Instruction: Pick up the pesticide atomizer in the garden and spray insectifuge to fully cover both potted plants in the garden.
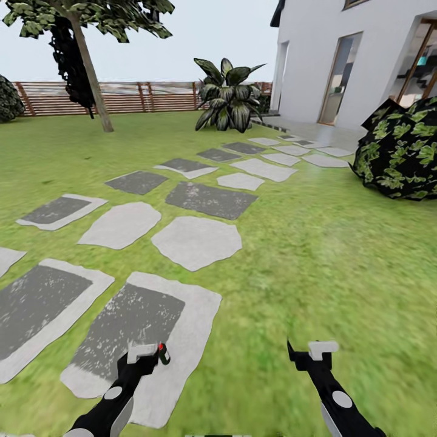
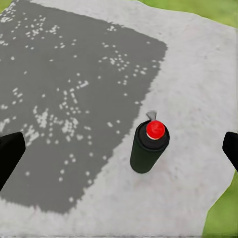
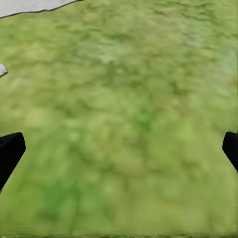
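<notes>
The pesticide atomizer (image 2: 148,149) is a dark green bottle with a red top and a small pale nozzle. It stands upright on a grey and white stepping stone (image 2: 188,74). My left gripper (image 2: 119,148) hangs open above it, its black fingers (image 2: 10,153) wide apart on either side and clear of the bottle. In the head view the atomizer (image 1: 162,354) sits just right of the left gripper (image 1: 143,358). My right gripper (image 1: 315,357) hovers open over bare lawn (image 3: 124,114), holding nothing. The two potted plants are out of view.
Stepping stones (image 1: 195,241) run across the lawn toward a white house (image 1: 340,54). A striped long-leaved clump (image 1: 229,96) grows beside it. A dark leafy bush (image 1: 400,152) stands at the right. A tree (image 1: 91,73) and a brown slatted fence (image 1: 127,97) line the back.
</notes>
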Available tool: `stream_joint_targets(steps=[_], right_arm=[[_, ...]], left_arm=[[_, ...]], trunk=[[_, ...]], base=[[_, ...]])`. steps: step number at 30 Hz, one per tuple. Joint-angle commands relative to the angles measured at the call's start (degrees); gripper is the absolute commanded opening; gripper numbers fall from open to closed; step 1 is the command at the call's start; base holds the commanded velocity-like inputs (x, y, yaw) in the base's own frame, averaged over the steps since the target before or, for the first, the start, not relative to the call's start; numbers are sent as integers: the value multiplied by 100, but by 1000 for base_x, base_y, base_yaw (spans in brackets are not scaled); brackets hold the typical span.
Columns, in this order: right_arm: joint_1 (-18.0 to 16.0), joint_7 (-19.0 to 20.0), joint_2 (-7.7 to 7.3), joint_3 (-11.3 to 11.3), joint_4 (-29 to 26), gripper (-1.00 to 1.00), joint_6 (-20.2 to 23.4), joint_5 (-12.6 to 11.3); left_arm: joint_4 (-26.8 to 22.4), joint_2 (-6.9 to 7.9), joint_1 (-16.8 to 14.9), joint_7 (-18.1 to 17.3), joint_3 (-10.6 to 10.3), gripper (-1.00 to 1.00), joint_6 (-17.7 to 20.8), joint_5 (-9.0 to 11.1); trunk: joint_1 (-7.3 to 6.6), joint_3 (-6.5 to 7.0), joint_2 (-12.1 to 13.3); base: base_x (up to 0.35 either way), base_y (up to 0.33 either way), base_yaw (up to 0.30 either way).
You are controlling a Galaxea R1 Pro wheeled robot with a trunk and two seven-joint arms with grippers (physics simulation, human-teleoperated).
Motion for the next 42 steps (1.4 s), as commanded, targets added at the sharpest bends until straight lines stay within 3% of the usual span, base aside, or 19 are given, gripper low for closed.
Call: stream_joint_targets(steps=[1,5,18,25,34,42], right_arm=[[-3,2,0,-2,2,100,-17,1],[-3,2,0,-2,1,100,-17,1],[-3,2,0,6,5,100,-17,1],[-3,2,0,7,1,100,-17,1],[-3,2,0,7,-1,100,-17,1],[-3,2,0,7,-1,100,-17,1]], left_arm=[[5,-1,-3,5,8,100,-19,0],[5,-1,0,9,7,100,-19,-1],[22,-1,5,10,2,100,-22,-29],[14,-1,5,10,-11,100,-21,-44],[14,9,0,10,16,100,-25,-4],[10,16,5,10,25,100,-28,15]], trunk=[[1,-37,-3],[11,-162,-9],[11,-277,-9],[11,-292,-9],[11,-293,-9],[11,-293,-9]], base=[[0,0,0],[0,0,0],[0,-20,0],[0,-234,30],[0,-267,248],[5,-67,131]])
